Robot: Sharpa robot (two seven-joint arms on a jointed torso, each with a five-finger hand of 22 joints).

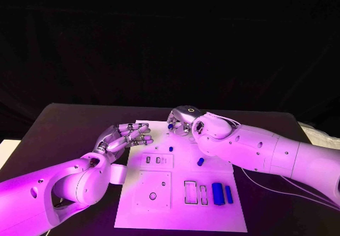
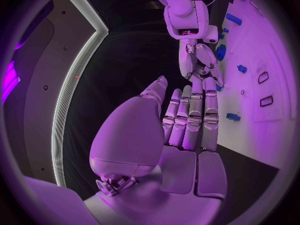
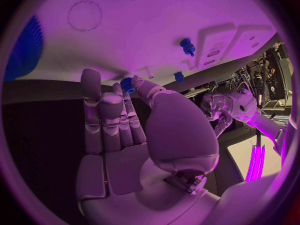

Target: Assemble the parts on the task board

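The white task board [image 1: 181,211] lies in the middle of the black table. My right hand [image 1: 183,119] hangs over the board's far edge and is opening its thumb and fingers at a small blue part [image 3: 128,85]; the same part [image 1: 171,126] shows just under its fingertips. My left hand [image 1: 127,137] hovers at the board's far left corner, fingers apart and holding nothing; in the left wrist view its fingers [image 2: 190,117] are stretched out. A small blue peg [image 1: 171,147] and another blue piece [image 1: 200,161] sit mid-board. Two blue bars [image 1: 222,193] lie at the near right.
The board has rectangular slots [image 1: 191,191], a round hole [image 1: 153,195] and a raised plate with small openings [image 1: 155,160]. Thin cables [image 1: 283,189] trail on the table to the board's right. Bare black table [image 1: 64,128] lies to the left.
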